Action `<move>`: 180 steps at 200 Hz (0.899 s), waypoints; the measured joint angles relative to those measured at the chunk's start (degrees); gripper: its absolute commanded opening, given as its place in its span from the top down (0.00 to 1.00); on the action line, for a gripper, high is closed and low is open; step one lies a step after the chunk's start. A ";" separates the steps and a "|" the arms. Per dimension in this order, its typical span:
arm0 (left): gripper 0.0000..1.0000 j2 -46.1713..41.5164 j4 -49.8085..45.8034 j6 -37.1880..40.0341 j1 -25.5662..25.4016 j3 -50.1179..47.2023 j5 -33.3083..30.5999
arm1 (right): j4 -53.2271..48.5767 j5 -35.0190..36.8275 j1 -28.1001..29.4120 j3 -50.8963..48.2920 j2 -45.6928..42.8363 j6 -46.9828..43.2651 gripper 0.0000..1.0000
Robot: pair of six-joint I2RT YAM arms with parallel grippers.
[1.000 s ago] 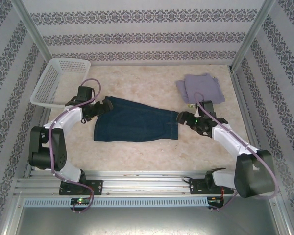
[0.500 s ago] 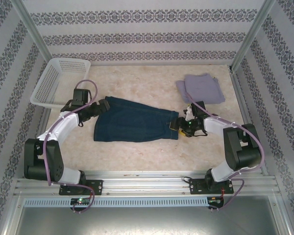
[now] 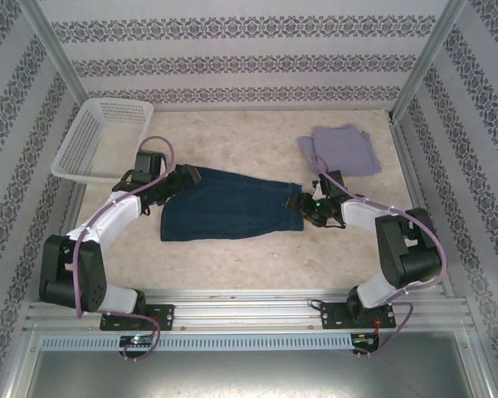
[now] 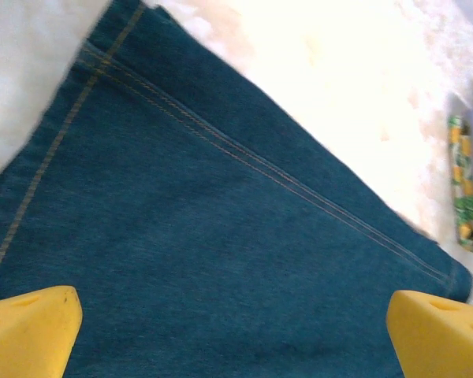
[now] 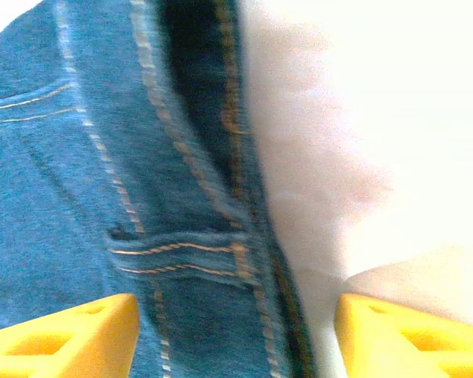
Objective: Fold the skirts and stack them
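The dark blue denim skirt (image 3: 232, 206) lies flat mid-table, hem to the left, waistband to the right. My left gripper (image 3: 185, 176) hovers open over the hem corner; its yellow fingertips (image 4: 27, 331) stand wide apart above the denim (image 4: 221, 220). My right gripper (image 3: 304, 203) is open at the waist end. Its fingertips (image 5: 59, 335) straddle the waistband and belt loop (image 5: 189, 256), one over denim, one over bare table. The grey-lavender skirt (image 3: 343, 149) lies folded at the back right. A strip of the yellow printed skirt (image 4: 463, 185) peeks out beneath it in the left wrist view.
A white lattice basket (image 3: 81, 145) stands tilted at the back left corner. Metal frame posts and patterned walls close in the marble-look table (image 3: 232, 257) on three sides. Bare table lies in front of the denim skirt.
The right arm folded its elbow in and its gripper settled lower over the waistband. The left gripper slid slightly right onto the hem corner. The denim skirt has barely shifted.
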 measured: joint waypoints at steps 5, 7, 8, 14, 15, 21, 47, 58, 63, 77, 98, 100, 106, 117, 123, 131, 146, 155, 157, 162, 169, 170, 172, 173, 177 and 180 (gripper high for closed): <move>0.00 0.61 -0.92 0.11 0.13 0.52 -0.66 | 0.11 0.31 0.00 -0.31 -0.26 0.00 0.30; 0.00 0.85 -1.11 0.15 0.20 0.66 -0.79 | 0.22 0.33 0.00 -0.37 -0.33 0.02 0.30; 0.00 1.11 -1.33 0.20 0.26 0.79 -0.92 | 0.24 0.33 0.00 -0.39 -0.35 0.00 0.30; 0.00 2.12 -2.05 0.37 0.31 1.40 -1.46 | 0.55 0.26 0.00 -0.46 -0.35 -0.07 0.30; 0.00 2.43 -2.23 0.42 0.31 1.55 -1.55 | 0.61 0.26 0.00 -0.46 -0.35 -0.09 0.30; 0.00 3.56 -2.64 0.48 0.33 1.99 -1.77 | 0.74 0.09 0.00 -0.46 -0.28 -0.17 0.30; 0.00 7.96 -3.85 0.59 0.35 2.27 -1.51 | 0.59 -2.75 -0.79 0.61 1.81 -0.59 0.32; 0.00 8.85 -3.80 0.57 0.35 1.81 -1.18 | -0.50 -4.15 -1.18 1.75 3.19 -0.48 0.33; 0.00 9.09 -3.78 0.55 0.35 1.46 -1.05 | -1.25 -4.68 -1.38 2.43 3.82 -0.37 0.33; 0.00 9.18 -3.50 0.22 0.35 0.31 -0.39 | -2.91 -5.40 -1.66 3.87 4.94 0.00 0.36; 0.00 9.18 -2.40 -0.31 0.33 -1.97 0.46 | -3.56 -5.97 -2.01 4.79 6.05 1.55 0.43; 0.00 9.18 -2.27 -0.33 0.33 -2.19 0.52 | -3.61 -6.01 -2.03 4.81 6.10 1.62 0.44; 0.00 9.18 -2.14 -0.50 0.33 -2.67 0.63 | -3.52 -6.23 -2.21 4.90 6.40 2.38 0.46; 0.00 9.16 -1.81 -0.61 0.33 -3.28 0.81 | -3.15 -6.82 -2.36 4.98 6.86 3.54 0.49; 0.00 9.16 -1.64 -0.72 0.33 -3.37 0.81 | -2.99 -7.17 -2.51 4.98 6.93 4.13 0.51; 0.00 9.16 -1.51 -0.79 0.35 -3.39 0.81 | -1.81 -8.15 -2.60 4.98 7.41 4.79 0.51; 0.00 9.14 -1.36 -0.81 0.35 -3.48 0.79 | -0.98 -9.31 -2.62 5.03 7.89 5.14 0.52; 0.00 9.14 -1.31 -0.85 0.35 -3.48 0.81 | -0.04 -10.03 -2.58 5.03 8.07 4.83 0.52; 0.00 9.14 -1.31 -0.87 0.35 -3.48 0.79 | 0.31 -10.23 -2.54 5.03 8.13 4.76 0.52; 0.00 9.14 -1.27 -0.94 0.35 -3.48 0.79 | 1.16 -10.84 -2.49 5.03 8.41 4.61 0.52; 0.00 9.14 -1.25 -0.98 0.35 -3.48 0.79 | 2.54 -12.11 -2.40 5.03 8.87 4.28 0.53; 0.00 9.14 -1.25 -0.98 0.35 -3.48 0.79 | 2.93 -12.37 -2.34 5.03 8.98 4.28 0.53; 0.00 9.14 -1.25 -0.98 0.35 -3.48 0.81 | 3.34 -12.57 -2.27 5.03 9.11 4.26 0.54; 0.00 9.14 -1.22 -0.98 0.35 -3.48 0.79 | 3.76 -12.85 -2.16 5.03 9.27 4.22 0.54; 0.00 9.14 -1.22 -0.98 0.33 -3.48 0.81 | 5.27 -13.57 -1.73 5.03 9.77 4.09 0.55; 0.00 9.14 -1.22 -1.01 0.35 -3.48 0.81 | 6.62 -14.19 -1.29 5.03 10.23 4.00 0.57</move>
